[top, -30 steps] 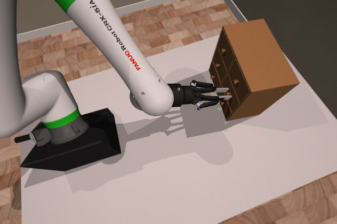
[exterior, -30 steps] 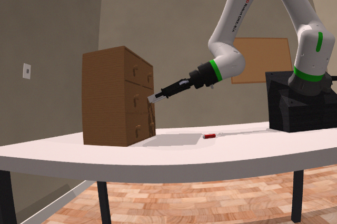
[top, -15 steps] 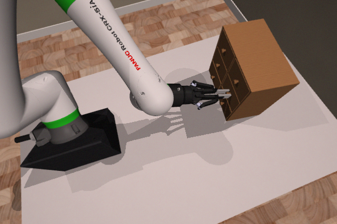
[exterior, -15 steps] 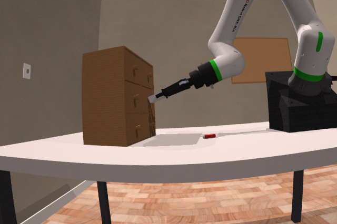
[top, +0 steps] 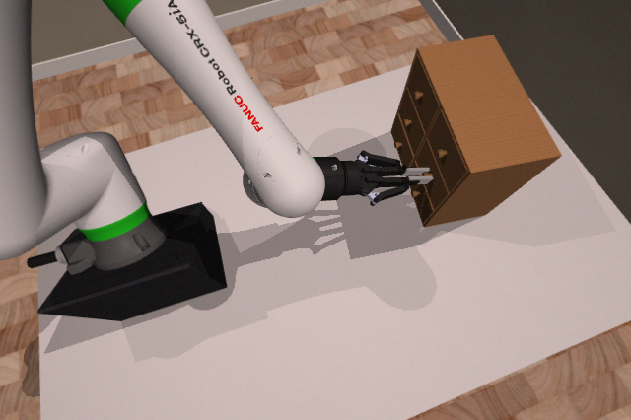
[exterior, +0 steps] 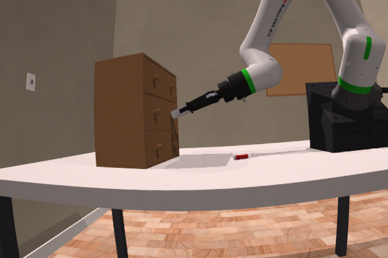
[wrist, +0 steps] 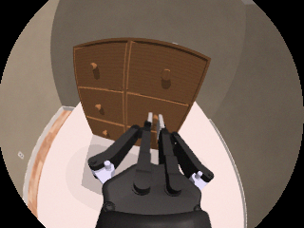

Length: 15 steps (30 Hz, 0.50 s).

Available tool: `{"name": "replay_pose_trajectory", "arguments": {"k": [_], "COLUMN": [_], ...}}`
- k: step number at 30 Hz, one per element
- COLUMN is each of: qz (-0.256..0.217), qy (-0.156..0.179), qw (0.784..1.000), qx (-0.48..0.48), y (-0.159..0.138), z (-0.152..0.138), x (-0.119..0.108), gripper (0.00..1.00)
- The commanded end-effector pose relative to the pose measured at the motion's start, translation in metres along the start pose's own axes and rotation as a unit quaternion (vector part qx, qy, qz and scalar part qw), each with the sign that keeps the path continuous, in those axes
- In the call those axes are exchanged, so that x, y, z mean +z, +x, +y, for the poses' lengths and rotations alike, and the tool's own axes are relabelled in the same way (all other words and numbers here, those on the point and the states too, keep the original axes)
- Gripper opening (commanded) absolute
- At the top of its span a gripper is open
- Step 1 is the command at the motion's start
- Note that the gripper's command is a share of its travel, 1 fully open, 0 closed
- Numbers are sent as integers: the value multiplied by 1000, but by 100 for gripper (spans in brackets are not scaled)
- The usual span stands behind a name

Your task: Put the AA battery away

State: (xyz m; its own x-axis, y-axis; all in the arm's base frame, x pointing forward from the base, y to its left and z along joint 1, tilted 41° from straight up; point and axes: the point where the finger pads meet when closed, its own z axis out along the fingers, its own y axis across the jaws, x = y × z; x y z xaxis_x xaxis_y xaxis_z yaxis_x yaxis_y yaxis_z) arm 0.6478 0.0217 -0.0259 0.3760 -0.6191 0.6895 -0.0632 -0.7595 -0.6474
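The gripper (top: 427, 175) is squeezed nearly shut on a small knob (wrist: 154, 117) of the chest (top: 484, 109). The knob is mostly hidden between the two pale fingertips (top: 418, 170). It belongs to the middle drawer in the chest's right-hand column, as seen from the wrist. The gripper is held level with the middle row, and its fingers slant down towards the chest's front (exterior: 159, 108). All six drawers are seen pushed in. The chest is set upright on the white table (top: 356, 344). The red AA battery (exterior: 240, 156) is laid flat on the table, out in front of the chest, between it and the arm's black base (exterior: 319, 136).
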Motion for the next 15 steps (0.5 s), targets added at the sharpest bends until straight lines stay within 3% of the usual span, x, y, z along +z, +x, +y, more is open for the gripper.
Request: {"name": "replay_pose_trajectory", "arguments": {"k": [1,15], "qz": [0,0], "qy": [0,0], "qw": [1000,1000], "qx": [0,0], "y": [0,-1], "z": [0,0], "x": [0,-5], "gripper": [8,8]}}
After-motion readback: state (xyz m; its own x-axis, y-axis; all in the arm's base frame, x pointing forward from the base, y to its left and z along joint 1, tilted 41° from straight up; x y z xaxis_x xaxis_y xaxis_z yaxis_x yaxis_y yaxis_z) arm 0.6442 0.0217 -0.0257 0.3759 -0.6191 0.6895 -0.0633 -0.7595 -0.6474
